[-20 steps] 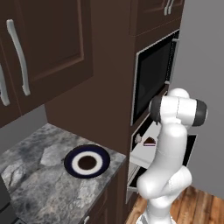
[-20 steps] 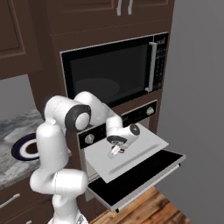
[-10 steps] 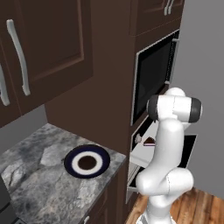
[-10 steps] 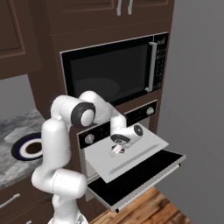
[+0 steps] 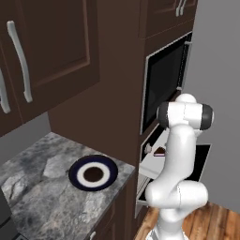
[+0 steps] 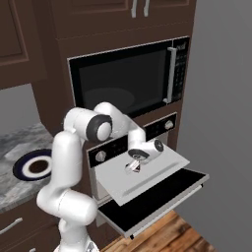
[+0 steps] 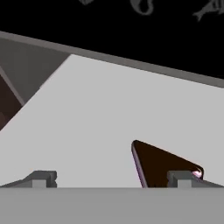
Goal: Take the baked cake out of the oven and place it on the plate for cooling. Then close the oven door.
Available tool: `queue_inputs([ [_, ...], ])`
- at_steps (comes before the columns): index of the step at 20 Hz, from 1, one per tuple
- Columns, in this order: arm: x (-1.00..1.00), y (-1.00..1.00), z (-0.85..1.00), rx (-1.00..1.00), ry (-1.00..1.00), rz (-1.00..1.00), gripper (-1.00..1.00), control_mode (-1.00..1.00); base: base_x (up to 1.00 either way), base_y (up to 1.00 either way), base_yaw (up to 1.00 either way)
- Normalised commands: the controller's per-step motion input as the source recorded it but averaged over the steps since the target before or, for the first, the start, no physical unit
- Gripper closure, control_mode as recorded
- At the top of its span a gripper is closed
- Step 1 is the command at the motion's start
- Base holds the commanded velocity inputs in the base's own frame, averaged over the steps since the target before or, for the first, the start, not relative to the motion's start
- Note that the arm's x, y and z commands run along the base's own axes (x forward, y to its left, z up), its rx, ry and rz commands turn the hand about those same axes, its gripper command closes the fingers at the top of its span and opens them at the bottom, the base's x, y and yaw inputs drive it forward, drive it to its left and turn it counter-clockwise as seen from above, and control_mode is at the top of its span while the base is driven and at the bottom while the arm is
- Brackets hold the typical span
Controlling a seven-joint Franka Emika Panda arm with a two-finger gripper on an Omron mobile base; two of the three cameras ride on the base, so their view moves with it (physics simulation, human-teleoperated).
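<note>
The hand [image 6: 134, 166] hangs over the pulled-out oven tray [image 6: 162, 165], fingers [image 7: 43, 178] spread wide, gripping nothing. The baked cake [image 7: 162, 164] lies on that tray, just ahead of 1 fingertip. The oven door [image 6: 157, 199] lies dropped open. The plate [image 5: 93, 172] sits near the surface [image 5: 42, 201] edge beside the oven [image 6: 147, 134]

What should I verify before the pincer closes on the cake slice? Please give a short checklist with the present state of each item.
1. Oven door is down: ok.
2. Pincer is open: ok.
3. Pincer is above the pulled-out tray: ok.
4. Baked cake lies between the fingertips: not ok; it sits toward one fingertip in the hand view.
5. Plate on the counter has nothing on it: ok.
6. Fingertips low enough to grasp the slice: cannot tell.
</note>
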Motion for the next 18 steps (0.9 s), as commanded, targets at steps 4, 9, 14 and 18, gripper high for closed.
queue_inputs([
  [4, 0.34, -0.01, -0.05, 0.03, 0.0, 0.0, -1.0, -1.0, 0.0, 0.0, 0.0],
  [9, 0.21, -0.01, -0.13, 0.02, 0.03, 0.0, -1.0, -1.0, 0.0, 0.0, 0.0],
  [14, 0.01, -0.01, -0.26, 0.01, 0.08, 0.0, -1.0, -1.0, 0.0, 0.0, 0.0],
  [18, 0.14, -0.04, -0.25, 0.01, 0.06, 0.0, -1.0, -1.0, 0.0, 0.0, 0.0],
])
